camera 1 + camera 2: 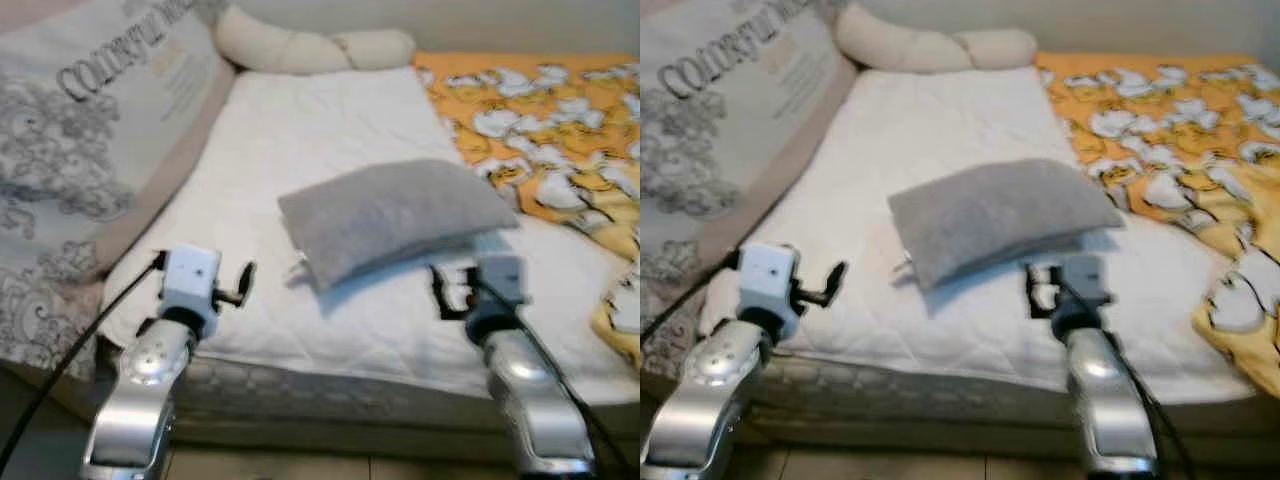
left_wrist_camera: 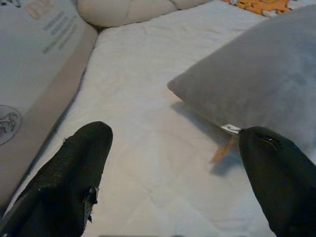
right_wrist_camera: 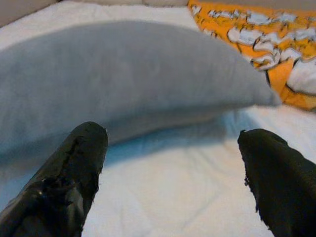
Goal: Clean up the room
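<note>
A grey pillow [image 1: 395,215] lies slightly askew in the middle of the white mattress [image 1: 300,130]. My left gripper [image 2: 175,136] hovers open over the mattress near its front edge, just short of the pillow's left corner, where a small white tag [image 2: 230,129] sticks out. My right gripper [image 3: 173,134] is open too, low in front of the pillow's near long side, with nothing between its fingers [image 3: 79,163]. Both silver arms reach in from the foot of the bed, the left [image 1: 150,360] and the right [image 1: 525,380].
An orange blanket with a white duck print [image 1: 550,130] covers the bed's right side and hangs off the edge. A large patterned cushion [image 1: 90,140] leans along the left. A cream knotted bolster [image 1: 310,45] lies at the head. The mattress's front edge [image 1: 330,385] is directly below my arms.
</note>
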### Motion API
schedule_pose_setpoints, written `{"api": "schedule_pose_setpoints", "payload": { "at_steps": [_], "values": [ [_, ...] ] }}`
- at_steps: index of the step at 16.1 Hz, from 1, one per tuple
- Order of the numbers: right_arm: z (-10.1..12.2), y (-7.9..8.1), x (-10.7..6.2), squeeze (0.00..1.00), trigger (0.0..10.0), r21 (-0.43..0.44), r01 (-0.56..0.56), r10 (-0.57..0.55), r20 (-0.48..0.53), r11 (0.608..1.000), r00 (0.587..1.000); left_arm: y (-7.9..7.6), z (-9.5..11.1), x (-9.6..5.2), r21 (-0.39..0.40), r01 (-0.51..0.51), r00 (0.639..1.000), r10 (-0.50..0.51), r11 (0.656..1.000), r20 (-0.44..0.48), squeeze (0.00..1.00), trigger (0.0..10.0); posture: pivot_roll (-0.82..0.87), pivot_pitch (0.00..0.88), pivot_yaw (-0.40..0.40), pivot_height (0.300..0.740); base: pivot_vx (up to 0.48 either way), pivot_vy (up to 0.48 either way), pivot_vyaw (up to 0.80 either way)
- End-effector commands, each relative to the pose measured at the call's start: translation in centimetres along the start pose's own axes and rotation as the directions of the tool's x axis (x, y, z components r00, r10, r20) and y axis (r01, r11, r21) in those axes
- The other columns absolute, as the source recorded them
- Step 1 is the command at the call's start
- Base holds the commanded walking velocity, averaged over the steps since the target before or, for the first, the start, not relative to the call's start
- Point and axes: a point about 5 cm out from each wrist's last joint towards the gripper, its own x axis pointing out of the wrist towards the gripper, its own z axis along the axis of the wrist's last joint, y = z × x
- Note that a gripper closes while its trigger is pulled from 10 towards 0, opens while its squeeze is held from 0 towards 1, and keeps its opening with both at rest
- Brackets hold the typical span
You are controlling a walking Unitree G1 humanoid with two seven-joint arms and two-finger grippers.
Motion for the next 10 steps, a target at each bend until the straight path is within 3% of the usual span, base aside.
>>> {"api": "schedule_pose_setpoints", "payload": {
  "at_steps": [1, 10],
  "values": [
    [0.28, 1.13, 0.08, 0.00, 10.0, 0.013, -0.038, 0.038, 0.014, 0.999, 0.999, 0.88, -0.05, -0.11, 0.014, -0.028, 1.000, 0.028, 1.000, -0.005, 0.00, 10.0, 0.04, 0.000, 0.036, 0.740, 0.334, 0.000, 0.00],
    [0.02, 1.00, -0.07, 0.00, 10.0, 0.008, -0.038, 0.038, 0.004, 0.999, 0.999, 0.78, -0.09, -0.25, 0.012, -0.023, 1.000, 0.023, 1.000, -0.005, 0.00, 10.0, 0.05, 0.000, 0.037, 0.740, 0.336, 0.000, 0.00]
  ]
}}
